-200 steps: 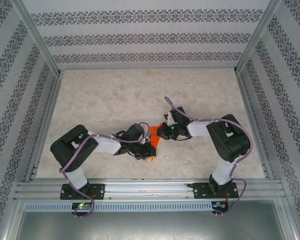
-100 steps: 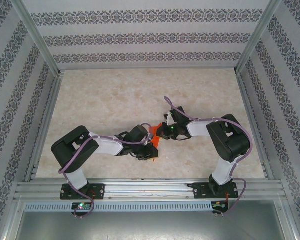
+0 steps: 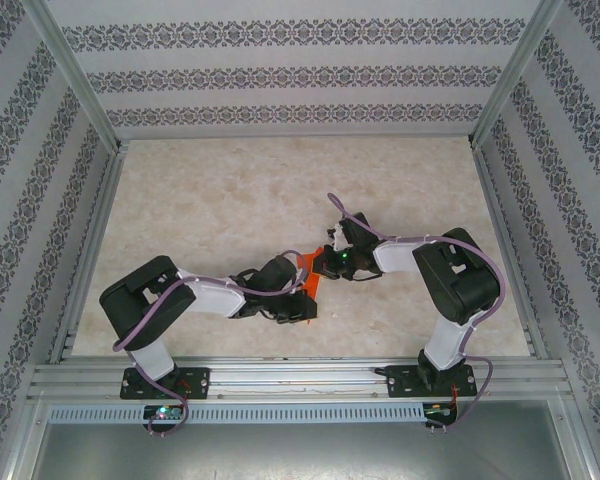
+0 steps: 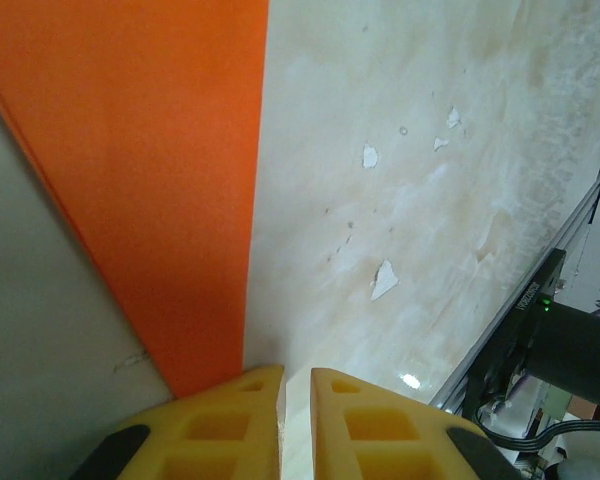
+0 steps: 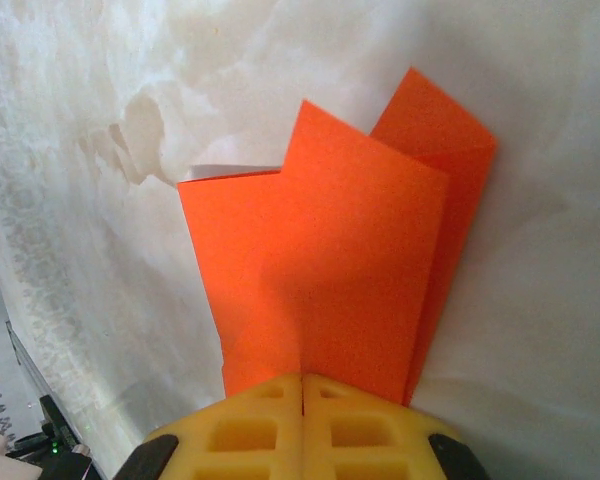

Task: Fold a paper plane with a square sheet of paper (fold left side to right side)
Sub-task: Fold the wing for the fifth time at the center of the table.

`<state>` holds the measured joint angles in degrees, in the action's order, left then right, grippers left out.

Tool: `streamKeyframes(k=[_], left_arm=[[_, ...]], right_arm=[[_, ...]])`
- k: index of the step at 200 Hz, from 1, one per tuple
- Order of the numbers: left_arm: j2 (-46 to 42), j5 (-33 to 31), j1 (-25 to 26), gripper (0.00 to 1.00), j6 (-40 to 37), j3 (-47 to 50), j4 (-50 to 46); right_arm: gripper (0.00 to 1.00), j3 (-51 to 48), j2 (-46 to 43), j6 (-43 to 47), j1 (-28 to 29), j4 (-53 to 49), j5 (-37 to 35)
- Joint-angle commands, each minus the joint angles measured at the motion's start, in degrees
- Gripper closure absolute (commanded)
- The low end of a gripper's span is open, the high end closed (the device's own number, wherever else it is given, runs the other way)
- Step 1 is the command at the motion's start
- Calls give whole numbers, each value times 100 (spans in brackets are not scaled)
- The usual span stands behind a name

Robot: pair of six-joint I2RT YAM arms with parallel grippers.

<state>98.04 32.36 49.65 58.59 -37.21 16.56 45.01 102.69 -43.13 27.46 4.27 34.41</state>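
My right gripper point(image 5: 302, 385), jaws closed, perhaps pinches the folded thin orange-red paper sheet point(image 5: 330, 260) ahead; my left gripper point(image 4: 296, 378), jaws barely apart, touches its edge.

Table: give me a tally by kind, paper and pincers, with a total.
orange paper sheet, partly folded: 1
pincers: 2 (left pincer, right pincer)
Total: 3
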Motion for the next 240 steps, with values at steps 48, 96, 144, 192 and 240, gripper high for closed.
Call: streamKeyframes(k=[48, 96, 144, 192, 240], left_arm=[[-151, 209, 300, 84, 85, 281, -655], [-222, 236, 326, 84, 82, 234, -684], [-219, 214, 353, 84, 158, 299, -566], [-712, 115, 285, 84, 73, 136, -730], [-1141, 247, -209, 84, -235, -109, -1082]], right_arm=[[100, -185, 426, 130, 57, -764, -783], [100, -161, 470, 134, 57, -770, -789], [100, -142, 480, 139, 57, -779, -779], [100, -177, 376, 71, 57, -707, -706], [100, -151, 320, 19, 66, -665, -673]])
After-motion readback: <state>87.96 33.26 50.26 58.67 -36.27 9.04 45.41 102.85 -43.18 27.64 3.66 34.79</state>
